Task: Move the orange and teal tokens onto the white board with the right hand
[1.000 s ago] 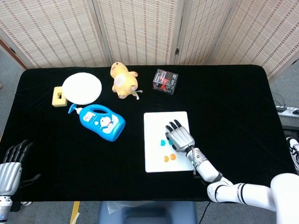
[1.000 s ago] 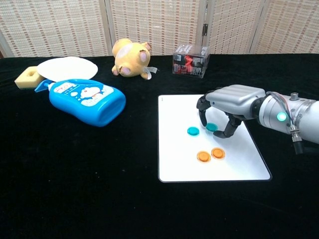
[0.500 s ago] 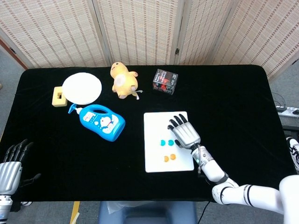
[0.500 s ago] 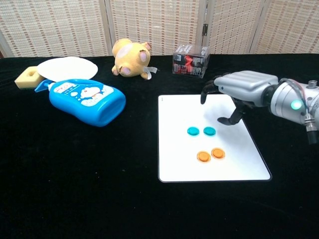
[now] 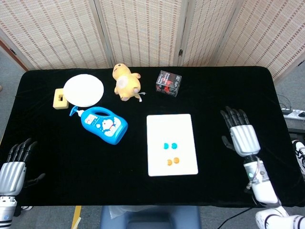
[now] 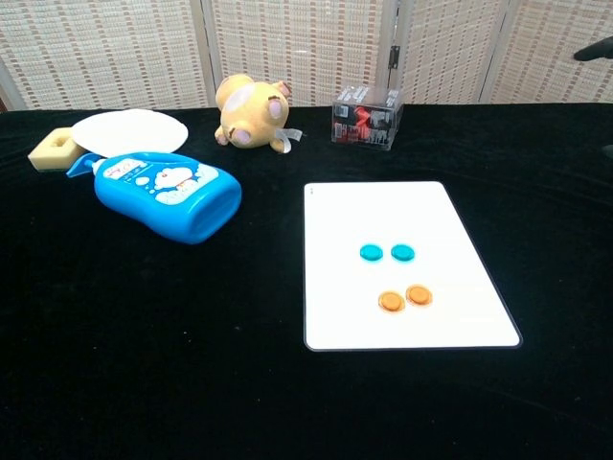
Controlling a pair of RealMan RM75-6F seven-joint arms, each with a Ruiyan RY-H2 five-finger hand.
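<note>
Two teal tokens (image 5: 170, 145) (image 6: 386, 253) lie side by side on the white board (image 5: 157, 126) (image 6: 383, 206), with two orange tokens (image 5: 172, 161) (image 6: 403, 298) just in front of them. My right hand (image 5: 240, 136) is raised to the right of the board, fingers spread, holding nothing; in the chest view only a dark fingertip (image 6: 594, 50) shows at the top right edge. My left hand (image 5: 13, 164) hovers open over the table's near left corner, seen only in the head view.
A blue bottle (image 5: 102, 125) (image 6: 168, 192) lies left of the board. Behind it are a white plate (image 5: 84, 89) (image 6: 129, 129), a yellow sponge (image 5: 59, 98) (image 6: 53, 150), a plush toy (image 5: 126, 82) (image 6: 251, 110) and a small dark box (image 5: 168, 83) (image 6: 366, 116).
My right hand has lifted off the board and swung away to the right, leaving both teal tokens next to each other on it. The left hand has barely moved.
</note>
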